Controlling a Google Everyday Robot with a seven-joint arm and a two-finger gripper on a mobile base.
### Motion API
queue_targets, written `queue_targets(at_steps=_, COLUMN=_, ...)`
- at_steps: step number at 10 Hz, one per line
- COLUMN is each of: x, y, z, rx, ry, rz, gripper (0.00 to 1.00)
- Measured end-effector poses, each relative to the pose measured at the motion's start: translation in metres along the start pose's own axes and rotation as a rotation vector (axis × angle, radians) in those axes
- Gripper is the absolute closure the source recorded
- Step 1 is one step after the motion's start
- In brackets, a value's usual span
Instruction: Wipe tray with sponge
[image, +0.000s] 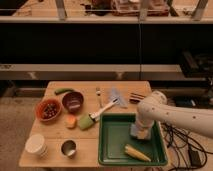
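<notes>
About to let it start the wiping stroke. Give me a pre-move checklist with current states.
1. Gripper over the tray, near its right side: ok.
2. Sponge at the gripper: ok.
3. Sponge pressed flat on the tray floor: cannot tell.
4. Tray floor free of clutter: not ok, yellow corn-like piece lies near the front right.
5. Brush outside the tray, at its upper-left corner: ok.

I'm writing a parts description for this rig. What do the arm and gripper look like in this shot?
The arm is smooth, rounded and off-white, with a bulbous joint housing at its bend; small dark dots but no cables show on it. It narrows downward to the gripper, a pale end piece over the tray, close to the sponge. Dark cables lie on the floor at right, apart from the arm.
</notes>
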Motion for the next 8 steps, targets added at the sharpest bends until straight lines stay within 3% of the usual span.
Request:
queue_targets(at_steps=4, x=-0.079, y=0.004, z=0.003, rx=0.002, ry=-0.033, rz=-0.109, gripper=0.69)
queue_targets(at_steps=6, x=-0.101, y=0.019, z=0.001, rx=0.003, ry=-0.058, rz=-0.149, gripper=0.69)
queue_targets(at_steps=8, x=-0.102, y=0.023, z=0.000, rx=0.003, ry=-0.075, rz=-0.142, gripper=0.69)
